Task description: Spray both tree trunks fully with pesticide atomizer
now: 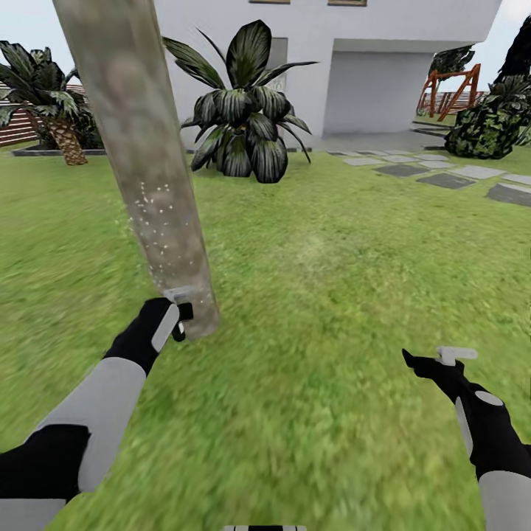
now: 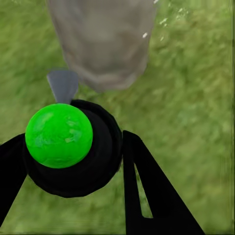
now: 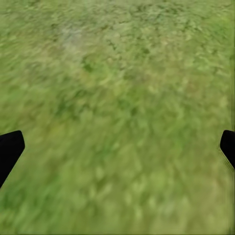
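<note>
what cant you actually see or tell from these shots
- Top of the tree trunk: cut off by the head view's upper edge, so the pesticide cover higher up is unknown.
- Far side of the trunk: hidden by the trunk itself.
- Pesticide atomizer body: left wrist view shows its top, the rest hidden beneath.
- Right hand: fingertips cut by the right wrist view's edges.
</note>
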Robot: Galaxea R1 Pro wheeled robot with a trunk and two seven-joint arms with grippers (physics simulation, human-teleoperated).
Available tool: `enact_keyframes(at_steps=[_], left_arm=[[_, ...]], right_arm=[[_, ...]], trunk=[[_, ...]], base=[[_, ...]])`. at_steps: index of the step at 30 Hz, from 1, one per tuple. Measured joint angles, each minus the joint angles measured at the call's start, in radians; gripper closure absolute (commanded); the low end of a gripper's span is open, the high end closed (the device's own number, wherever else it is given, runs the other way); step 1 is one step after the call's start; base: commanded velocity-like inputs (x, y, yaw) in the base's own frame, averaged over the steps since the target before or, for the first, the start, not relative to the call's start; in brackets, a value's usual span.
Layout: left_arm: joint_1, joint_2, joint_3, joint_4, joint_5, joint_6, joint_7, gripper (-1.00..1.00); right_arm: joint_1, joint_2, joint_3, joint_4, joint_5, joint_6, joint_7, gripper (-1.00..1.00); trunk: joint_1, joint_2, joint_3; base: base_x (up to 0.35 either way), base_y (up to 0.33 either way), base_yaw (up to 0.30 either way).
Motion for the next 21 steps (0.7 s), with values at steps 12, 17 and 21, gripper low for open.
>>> enact_keyframes(at_steps=[12, 17, 21], left_arm=[[0.034, -0.013, -0.002, 0.005, -0.007, -0.024, 0.000, 1.00], [0.035, -0.004, -0.001, 0.005, -0.010, -0.024, 0.001, 1.00], [0.052, -0.001, 0.001, 0.005, -0.008, -0.059, 0.001, 1.00]], right_arm=[[0.000, -0.002, -0.002, -0.001, 0.000, 0.000, 0.000, -1.00], [0.000, -0.002, -0.002, 0.000, 0.000, 0.000, 0.000, -1.00], [0.000, -0.002, -0.001, 0.000, 0.000, 0.000, 0.000, -1.00]], trunk=[[0.000, 0.000, 0.000], [0.000, 0.000, 0.000], [0.000, 0.000, 0.000]], base=[[0.023, -0.267, 0.037], [0.062, -0.093, 0.264], [0.001, -0.001, 0.273]])
